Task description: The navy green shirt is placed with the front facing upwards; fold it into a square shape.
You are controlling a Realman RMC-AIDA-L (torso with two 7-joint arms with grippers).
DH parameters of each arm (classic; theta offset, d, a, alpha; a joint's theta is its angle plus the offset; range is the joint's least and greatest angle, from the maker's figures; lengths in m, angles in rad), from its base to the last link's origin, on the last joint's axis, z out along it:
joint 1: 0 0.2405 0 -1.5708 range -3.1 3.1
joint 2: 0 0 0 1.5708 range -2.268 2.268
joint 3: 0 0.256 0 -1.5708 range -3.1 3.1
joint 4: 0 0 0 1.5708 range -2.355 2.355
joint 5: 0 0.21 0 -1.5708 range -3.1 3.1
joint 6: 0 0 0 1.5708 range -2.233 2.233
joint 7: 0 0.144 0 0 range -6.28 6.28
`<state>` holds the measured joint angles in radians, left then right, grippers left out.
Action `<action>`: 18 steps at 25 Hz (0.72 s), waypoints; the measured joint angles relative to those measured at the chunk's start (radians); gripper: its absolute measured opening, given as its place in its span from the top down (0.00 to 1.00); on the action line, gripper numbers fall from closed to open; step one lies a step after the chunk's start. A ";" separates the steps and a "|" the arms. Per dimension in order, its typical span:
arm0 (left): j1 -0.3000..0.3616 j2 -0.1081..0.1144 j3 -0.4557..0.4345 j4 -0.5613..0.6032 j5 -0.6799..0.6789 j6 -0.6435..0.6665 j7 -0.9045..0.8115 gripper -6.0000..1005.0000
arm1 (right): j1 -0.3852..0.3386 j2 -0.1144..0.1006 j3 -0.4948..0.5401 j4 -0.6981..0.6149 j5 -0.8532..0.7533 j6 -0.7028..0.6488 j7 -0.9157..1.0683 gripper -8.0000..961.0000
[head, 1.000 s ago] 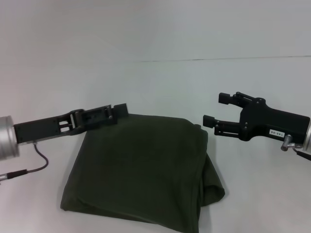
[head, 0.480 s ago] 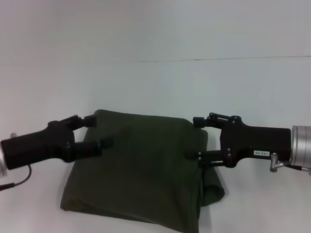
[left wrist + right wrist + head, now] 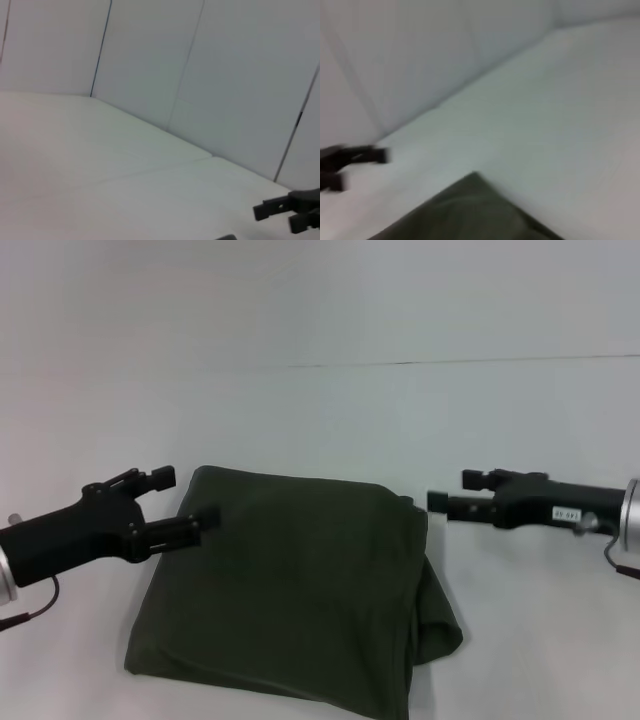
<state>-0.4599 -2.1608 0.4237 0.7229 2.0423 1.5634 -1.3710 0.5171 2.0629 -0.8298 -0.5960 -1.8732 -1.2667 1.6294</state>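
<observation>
The navy green shirt (image 3: 295, 590) is lying folded into a rough rectangle on the white tabletop (image 3: 320, 420), sitting in the near middle of the head view. Its top surface is looking smooth and plain, with no lettering showing, and the right-hand side is bulging out in a rounded fold of bunched cloth near the front corner.

The left gripper (image 3: 188, 502) is hovering at the shirt's far left corner, its two dark fingers (image 3: 160, 478) spread apart, one reaching out past the cloth's edge over the tabletop and the other lying over the edge of the fabric. It is carrying nothing between them; whether the lower finger is touching the cloth is not clear.

Over on the other side, the right gripper (image 3: 455, 492) is hanging just beside the shirt's far right corner, pointing inward toward it. Its fingers are lining up almost edge-on to the head camera, so how far apart they are standing cannot be told, and no cloth is showing in its grip.

The right wrist view is catching a pointed corner of the olive cloth (image 3: 470, 210) against the pale surface, with the other arm's gripper (image 3: 350, 160) dark at the far side. The left wrist view is showing mostly bare tabletop and wall panels (image 3: 225, 75)
</observation>
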 joint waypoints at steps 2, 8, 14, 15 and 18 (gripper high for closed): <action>-0.002 -0.001 0.000 -0.001 -0.007 -0.001 -0.014 0.04 | 0.025 -0.015 -0.003 0.000 -0.043 0.026 0.128 0.02; -0.004 -0.001 -0.001 -0.001 -0.021 0.000 -0.042 0.04 | 0.133 -0.044 -0.003 0.000 -0.230 0.023 0.436 0.02; 0.000 -0.001 0.000 -0.016 -0.032 0.001 -0.042 0.04 | 0.210 -0.044 -0.007 0.006 -0.351 0.009 0.581 0.02; 0.000 0.000 0.000 -0.016 -0.033 0.003 -0.041 0.04 | 0.226 -0.039 -0.007 0.009 -0.385 0.014 0.603 0.02; 0.001 0.000 0.000 -0.016 -0.033 0.006 -0.040 0.04 | 0.237 -0.031 -0.008 0.012 -0.403 0.017 0.609 0.02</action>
<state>-0.4593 -2.1612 0.4233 0.7067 2.0094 1.5695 -1.4113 0.7539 2.0322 -0.8379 -0.5842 -2.2767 -1.2496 2.2383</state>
